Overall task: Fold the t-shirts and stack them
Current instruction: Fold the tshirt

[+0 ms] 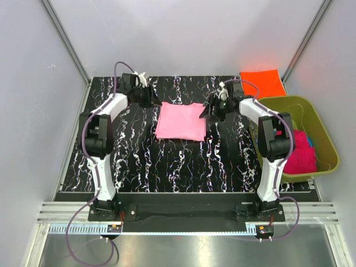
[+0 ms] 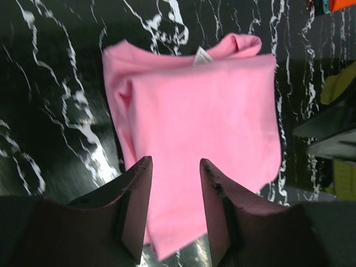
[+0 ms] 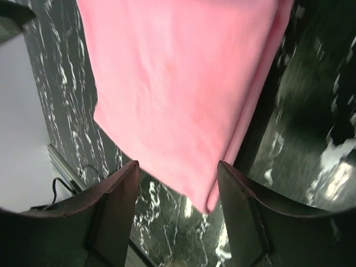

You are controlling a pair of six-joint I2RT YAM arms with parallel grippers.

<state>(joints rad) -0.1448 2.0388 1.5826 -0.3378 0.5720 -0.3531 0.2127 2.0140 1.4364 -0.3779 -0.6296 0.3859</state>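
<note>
The light pink t-shirt (image 1: 181, 121) lies folded into a rectangle on the black marbled table (image 1: 183, 161). It shows in the left wrist view (image 2: 206, 122) and the right wrist view (image 3: 178, 83). My left gripper (image 1: 149, 98) is open and empty just off its far left corner. My right gripper (image 1: 210, 110) is open and empty at its right edge. The bright orange t-shirt (image 1: 262, 82) lies folded at the far right. The magenta t-shirt (image 1: 300, 156) and a bit of the blue one (image 1: 309, 141) lie in the olive-green tub (image 1: 328, 139).
The tub stands on the table's right side, next to my right arm. White walls and metal frame posts enclose the table.
</note>
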